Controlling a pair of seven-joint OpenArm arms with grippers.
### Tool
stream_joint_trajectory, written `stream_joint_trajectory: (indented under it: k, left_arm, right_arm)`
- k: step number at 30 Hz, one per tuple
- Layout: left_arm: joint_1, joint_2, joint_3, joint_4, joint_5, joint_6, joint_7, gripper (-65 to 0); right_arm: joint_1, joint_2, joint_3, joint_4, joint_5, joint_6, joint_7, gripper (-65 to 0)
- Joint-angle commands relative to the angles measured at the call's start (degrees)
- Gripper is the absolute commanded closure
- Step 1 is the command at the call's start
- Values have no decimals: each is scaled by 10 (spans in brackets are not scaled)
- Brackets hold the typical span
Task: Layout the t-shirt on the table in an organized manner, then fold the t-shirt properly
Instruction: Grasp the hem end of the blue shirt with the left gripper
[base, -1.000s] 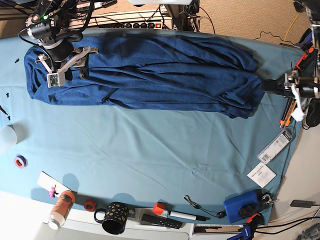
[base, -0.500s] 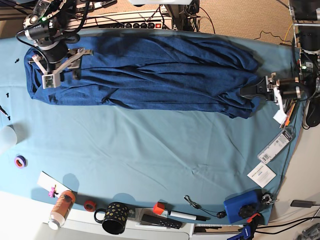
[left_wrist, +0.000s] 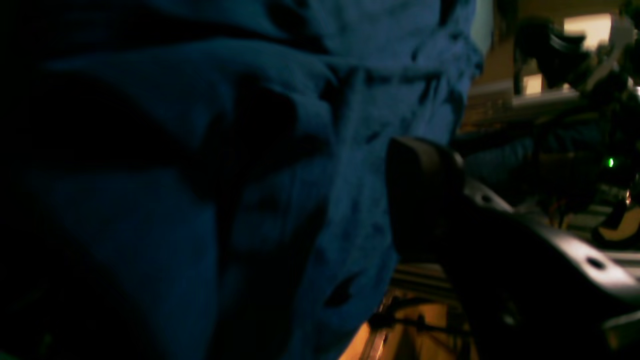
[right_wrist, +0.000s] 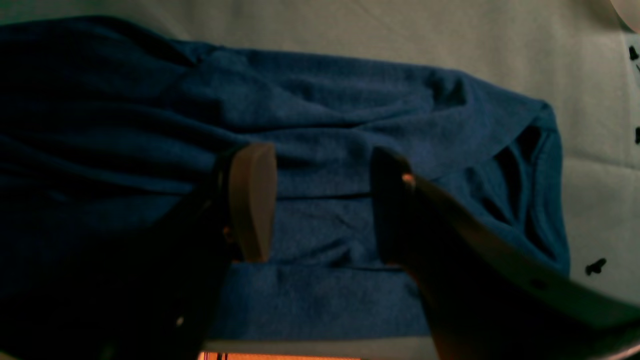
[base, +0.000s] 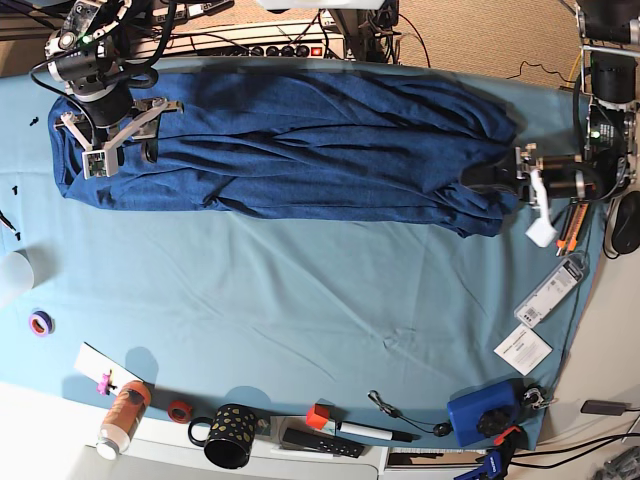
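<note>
Right gripper (base: 120, 140) hangs spread wide over the bunched-up t-shirt (base: 290, 150) stretched along the table (base: 300, 290)'s far edge, while the left gripper (base: 495, 180) sits open, one finger buried in dark folds.

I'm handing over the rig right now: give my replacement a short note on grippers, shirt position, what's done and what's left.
Left gripper: open, at the shirt's end nearest it, no grip visible.
Right gripper: open, hovering over the opposite end, holding nothing.
The t-shirt lies stretched in a long wrinkled band along the far side of the table.
Done: shirt pulled out lengthwise.
Left: spread it flat, smooth the folds, then fold it.
</note>
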Motion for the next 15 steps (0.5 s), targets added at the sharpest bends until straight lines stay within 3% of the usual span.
stream_joint_trajectory:
  k: [1, 7, 12, 15]
  left_arm:
    - [13, 7, 25, -6, 56, 15, 47, -442]
    - [5, 3, 37, -6, 56, 16, 47, -434]
    - [2, 0, 37, -6, 56, 16, 47, -286]
    - [2, 0, 37, -6, 56, 15, 47, -233]
  right_arm:
    - [2, 5, 2, 10, 4, -1, 15, -300]
    - [2, 5, 2, 10, 3, -1, 12, -300]
    - [2, 5, 2, 10, 3, -1, 11, -300]
    - [2, 5, 2, 10, 3, -1, 11, -300]
